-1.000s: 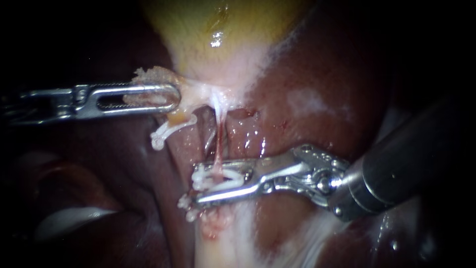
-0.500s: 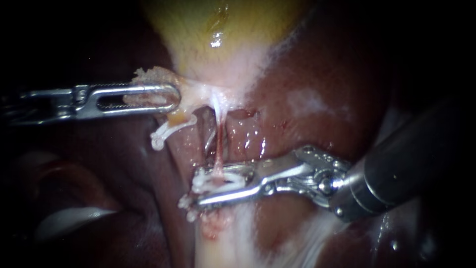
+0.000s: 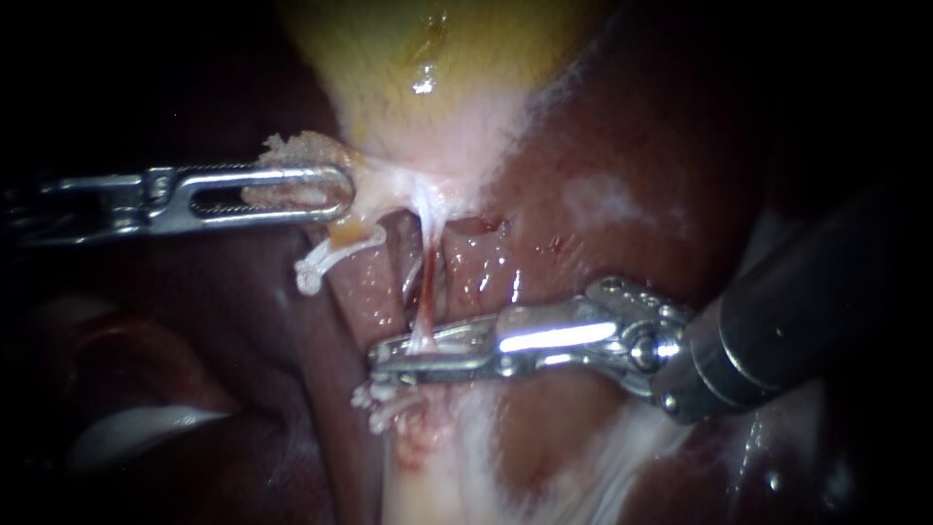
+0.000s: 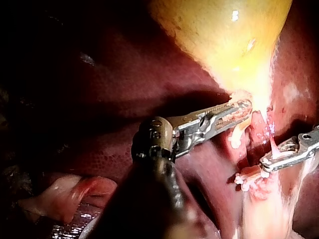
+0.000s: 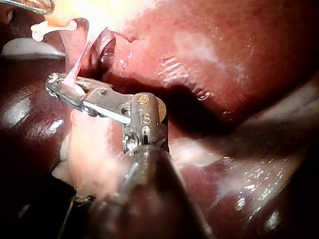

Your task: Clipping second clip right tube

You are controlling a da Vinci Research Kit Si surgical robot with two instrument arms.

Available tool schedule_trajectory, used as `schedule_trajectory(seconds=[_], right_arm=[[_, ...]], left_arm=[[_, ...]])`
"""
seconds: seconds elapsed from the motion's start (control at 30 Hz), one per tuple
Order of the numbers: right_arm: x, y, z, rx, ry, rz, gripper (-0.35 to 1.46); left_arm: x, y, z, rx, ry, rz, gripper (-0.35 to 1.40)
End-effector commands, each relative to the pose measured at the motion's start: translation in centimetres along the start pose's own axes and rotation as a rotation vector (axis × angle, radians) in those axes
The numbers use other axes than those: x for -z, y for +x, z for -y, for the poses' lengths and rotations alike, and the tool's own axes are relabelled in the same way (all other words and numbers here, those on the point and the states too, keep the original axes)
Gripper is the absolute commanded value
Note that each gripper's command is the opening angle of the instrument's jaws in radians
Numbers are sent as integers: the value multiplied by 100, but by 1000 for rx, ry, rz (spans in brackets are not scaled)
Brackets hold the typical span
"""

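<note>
- Cannot see what sits inside the closed jaws of the right instrument [image 3: 381,358] where they pinch the right tube [image 3: 425,292]; covered by metal.
- Cannot follow its shaft past the endoscope view's right edge.
- Cannot trace the left instrument [image 3: 342,190] back into the dark at the left edge.
- Cannot see most of the pale tissue [image 3: 292,148] clamped in its jaws.
- Cannot see the gallbladder [image 3: 428,58] whole; cut by the top edge.
- Cannot make out the clip [image 3: 379,403] under the right jaws; too small.

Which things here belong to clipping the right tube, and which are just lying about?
In the job: right instrument, jaws shut on the right tube; clip beside them; left instrument holding the gallbladder.
Lying about: liver; clipped stump near the left instrument.
</note>
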Motion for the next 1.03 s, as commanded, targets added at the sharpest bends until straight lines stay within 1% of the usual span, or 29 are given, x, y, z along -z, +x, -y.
schedule_trajectory(seconds=[0.03, 0.13, 1.03], right_arm=[[0, 0, 1, 1, -14, 1, -35], [1, -1, 2, -2, -30, 26, -35], [1, -1, 3, -2, -29, 26, -35]], left_arm=[[0, 0, 0, 0, 0, 0, -35], [0, 0, 0, 0, 0, 0, -35], [-1, 1, 0, 0, 0, 0, -35]])
